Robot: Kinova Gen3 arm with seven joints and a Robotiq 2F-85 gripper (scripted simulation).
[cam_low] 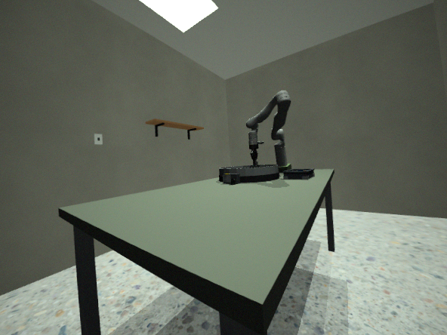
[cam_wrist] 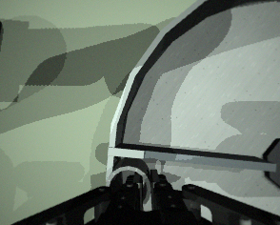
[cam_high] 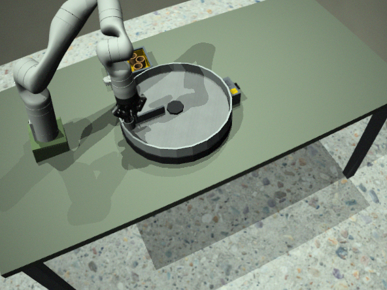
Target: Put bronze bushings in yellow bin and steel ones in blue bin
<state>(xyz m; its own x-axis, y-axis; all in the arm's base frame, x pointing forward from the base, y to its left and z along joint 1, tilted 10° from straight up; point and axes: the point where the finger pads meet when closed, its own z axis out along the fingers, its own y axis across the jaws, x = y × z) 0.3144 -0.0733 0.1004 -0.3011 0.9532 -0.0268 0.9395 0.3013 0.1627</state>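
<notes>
The round turntable with a raised rim stands in the middle of the table. My gripper is at its left rim, pointing down, and is shut on a pale grey steel bushing. The bushing shows as a ring at my fingertips in the wrist view, just inside the rim by the end of a dark bar. The yellow bin behind the turntable holds three bronze bushings. The blue bin stands beside the turntable near the arm's base; in the top view the arm hides it.
A dark hub sits at the turntable's centre. A small grey box with a yellow top is fixed at the turntable's right rim. The arm's base stands on a green block at the left.
</notes>
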